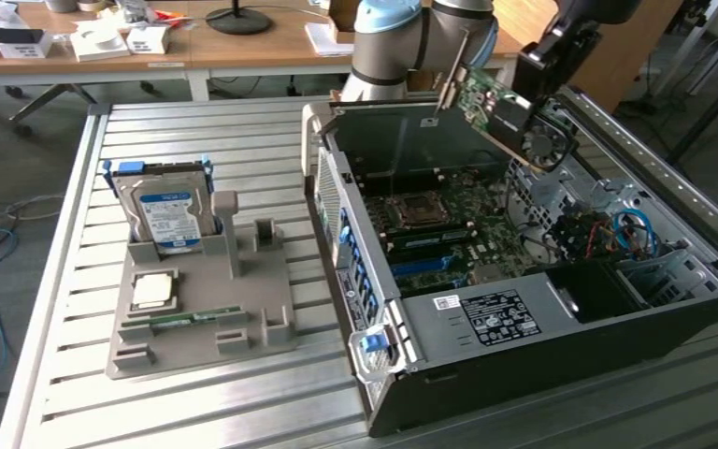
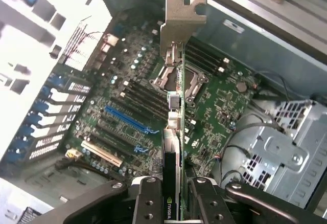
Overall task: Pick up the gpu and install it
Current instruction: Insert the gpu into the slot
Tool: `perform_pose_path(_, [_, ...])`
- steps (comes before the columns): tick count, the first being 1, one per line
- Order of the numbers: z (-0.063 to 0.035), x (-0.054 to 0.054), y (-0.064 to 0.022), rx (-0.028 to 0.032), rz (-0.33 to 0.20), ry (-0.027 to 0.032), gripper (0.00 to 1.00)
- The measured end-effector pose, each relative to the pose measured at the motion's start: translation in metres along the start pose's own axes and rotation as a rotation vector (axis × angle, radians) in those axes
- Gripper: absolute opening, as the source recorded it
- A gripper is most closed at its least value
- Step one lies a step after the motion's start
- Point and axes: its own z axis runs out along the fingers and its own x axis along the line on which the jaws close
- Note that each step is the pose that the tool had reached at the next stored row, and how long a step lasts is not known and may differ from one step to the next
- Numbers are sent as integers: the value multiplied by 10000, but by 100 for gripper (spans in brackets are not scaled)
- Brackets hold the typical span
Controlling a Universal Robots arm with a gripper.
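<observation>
My gripper (image 1: 531,89) is shut on the gpu (image 1: 499,108), a green-faced card with a round fan and a grey metal end bracket. It hangs tilted in the air over the far end of the open computer case (image 1: 459,323). In the wrist view the gpu (image 2: 173,127) runs edge-on away from my fingers (image 2: 148,199), its bracket (image 2: 182,17) at the far end. Beneath it lies the motherboard (image 2: 219,101) with a blue slot (image 2: 127,119) and a white slot (image 2: 102,153). The card touches neither.
On the exterior view's left, a grey holder (image 1: 203,309) carries a silver hard drive (image 1: 167,213), a processor chip (image 1: 153,290) and a green memory stick (image 1: 184,318). Cables and a drive cage (image 1: 621,243) fill the case's right side. Cluttered desks (image 1: 247,42) stand behind.
</observation>
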Motion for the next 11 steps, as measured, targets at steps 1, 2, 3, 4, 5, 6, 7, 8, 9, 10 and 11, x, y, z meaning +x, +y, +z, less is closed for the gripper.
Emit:
perform_pose_path(1, [1, 0, 0, 1, -158, 14, 26])
perform_pose_path(2, [2, 0, 0, 1, -317, 29, 26])
perform_pose_path(3, [3, 0, 0, 1, -463, 42, 26])
perform_pose_path(4, [3, 0, 0, 1, -610, 56, 26])
perform_pose_path(5, [5, 0, 0, 0, -759, 69, 26])
perform_pose_path(6, [6, 0, -1, 1, -907, 82, 26])
perform_pose_path(7, [7, 0, -1, 1, -1057, 96, 26])
perform_pose_path(8, [8, 0, -1, 1, -1223, 112, 26])
perform_pose_path(9, [9, 0, -1, 1, -1374, 125, 26])
perform_pose_path(10, [10, 0, -1, 1, -1519, 138, 26])
perform_pose_path(11, [11, 0, -1, 1, -1663, 152, 26])
